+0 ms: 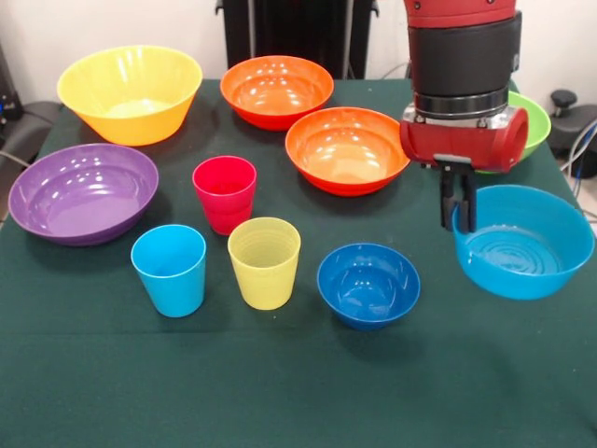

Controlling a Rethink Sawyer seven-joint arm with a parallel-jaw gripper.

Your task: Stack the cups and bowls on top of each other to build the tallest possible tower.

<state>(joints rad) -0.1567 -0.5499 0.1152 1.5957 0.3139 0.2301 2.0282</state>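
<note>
Three cups stand upright and apart near the table's middle: a red-pink cup (pixel 225 193), a light blue cup (pixel 170 269) and a yellow cup (pixel 265 261). A small dark blue bowl (pixel 367 285) sits right of the yellow cup. A lighter blue bowl (pixel 522 245) is at the right. My gripper (pixel 459 224) points down at that bowl's left rim, its fingers close together astride the rim. No tower stands; nothing is stacked.
A large yellow bowl (pixel 131 93) sits at the back left and a purple bowl (pixel 82 191) at the left. Two orange bowls (pixel 276 91) (pixel 347 149) sit at the back middle. A lime green bowl (pixel 535 119) is partly hidden behind the arm.
</note>
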